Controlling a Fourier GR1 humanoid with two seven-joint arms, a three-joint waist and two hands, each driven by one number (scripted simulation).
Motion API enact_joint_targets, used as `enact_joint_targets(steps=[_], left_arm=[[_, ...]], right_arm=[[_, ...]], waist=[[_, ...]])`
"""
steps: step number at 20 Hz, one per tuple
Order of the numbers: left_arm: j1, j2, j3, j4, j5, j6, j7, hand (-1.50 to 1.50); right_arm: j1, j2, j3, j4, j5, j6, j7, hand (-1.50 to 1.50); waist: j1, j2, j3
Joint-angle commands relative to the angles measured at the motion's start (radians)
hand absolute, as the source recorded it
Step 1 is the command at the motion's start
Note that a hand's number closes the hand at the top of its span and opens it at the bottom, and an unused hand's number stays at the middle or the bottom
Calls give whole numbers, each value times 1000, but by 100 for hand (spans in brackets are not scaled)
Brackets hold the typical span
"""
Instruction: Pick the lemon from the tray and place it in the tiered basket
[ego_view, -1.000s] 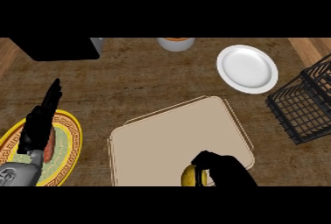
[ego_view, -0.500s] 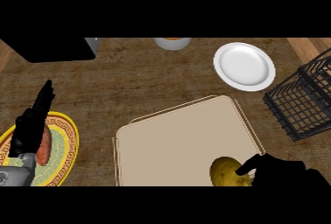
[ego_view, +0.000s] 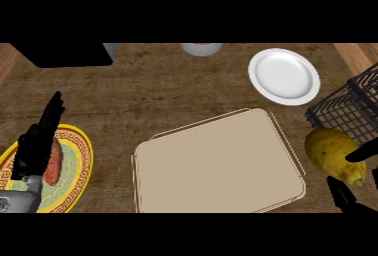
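Lemon (ego_view: 334, 154) (bumpy, oval) pinched by right hand (ego_view: 347, 197) fingers beside wire basket (ego_view: 348, 111).

Kitchen counter (ego_view: 148, 95) with plates (ego_view: 283, 76), tray (ego_view: 218, 162), wire basket (ego_view: 351, 112)

a: where's the lemon (ego_view: 334, 154)?
b: off the beige tray (ego_view: 218, 162), just right of its edge, pinched by the right hand (ego_view: 350, 199), with the black wire tiered basket (ego_view: 349, 110) close behind it.
a: and the left hand (ego_view: 40, 141)?
b: fingers straight, resting above the yellow patterned plate (ego_view: 72, 172). a white plate (ego_view: 283, 76) sits at the far side.
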Motion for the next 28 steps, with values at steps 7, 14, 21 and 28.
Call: enact_joint_targets(steps=[7,14,21,28], left_arm=[[-23,-29,2,11,-31,-4,8,0],[16,-39,-11,-55,-53,-5,24,0],[-100,-64,14,54,-69,-40,3,0],[17,-73,22,-52,-66,-60,-6,0]], right_arm=[[125,-8,-365,107,-405,201,-306,150],[149,-46,-471,364,-247,284,-424,150],[56,0,-462,614,-117,351,-535,150],[-5,71,-484,863,-129,480,-836,150]], waist=[[18,6,1],[34,6,0],[53,13,-1],[61,11,-1]])
